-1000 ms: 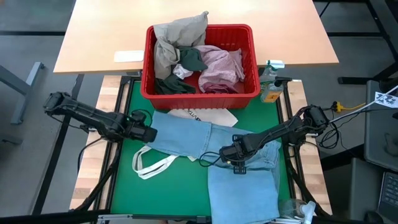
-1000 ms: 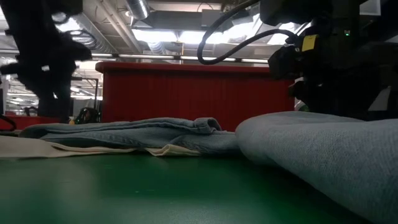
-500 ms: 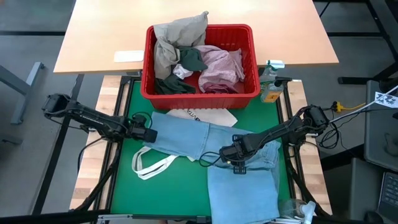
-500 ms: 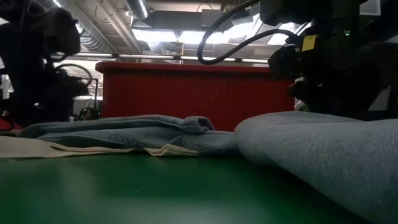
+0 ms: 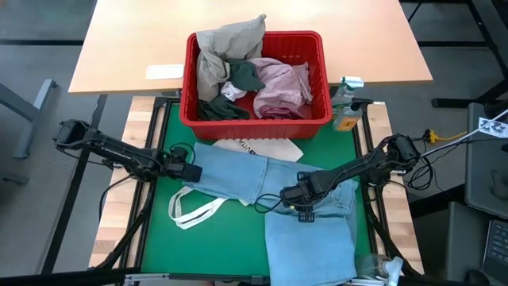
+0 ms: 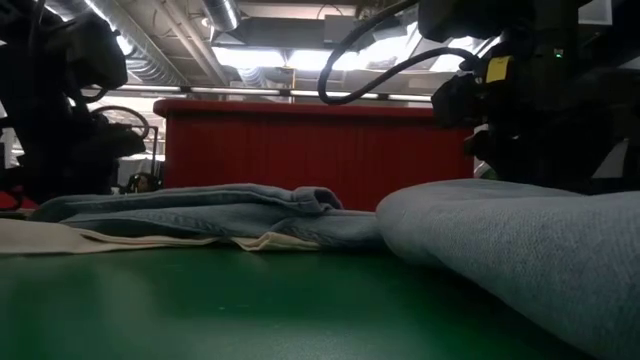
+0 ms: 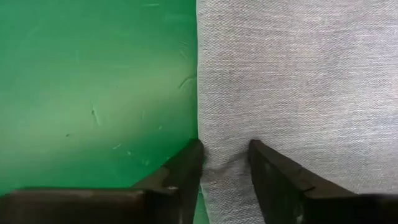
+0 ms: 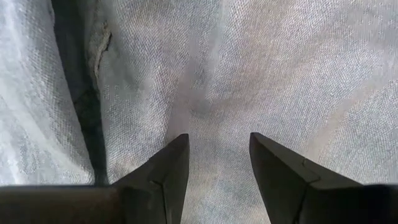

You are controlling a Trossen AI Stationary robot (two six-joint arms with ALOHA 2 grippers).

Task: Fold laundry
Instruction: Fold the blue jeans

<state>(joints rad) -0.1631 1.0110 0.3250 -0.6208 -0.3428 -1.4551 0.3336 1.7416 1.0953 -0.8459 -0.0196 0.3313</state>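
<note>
Green mat (image 5: 159,246) covers the table, with a pair of light blue jeans (image 5: 309,234) spread across it, one leg running left, the rest down the near right. Left gripper (image 5: 193,171) sits at that leg's left edge, fingers (image 7: 186,165) closing around a bit of denim. Right gripper (image 5: 289,196) presses onto the jeans mid-table, jaws parted, clamping nothing I can see. Red basket (image 5: 321,75) at the far side holds more laundry (image 5: 238,59). White tote bag (image 5: 194,208) pokes out underneath.
</note>
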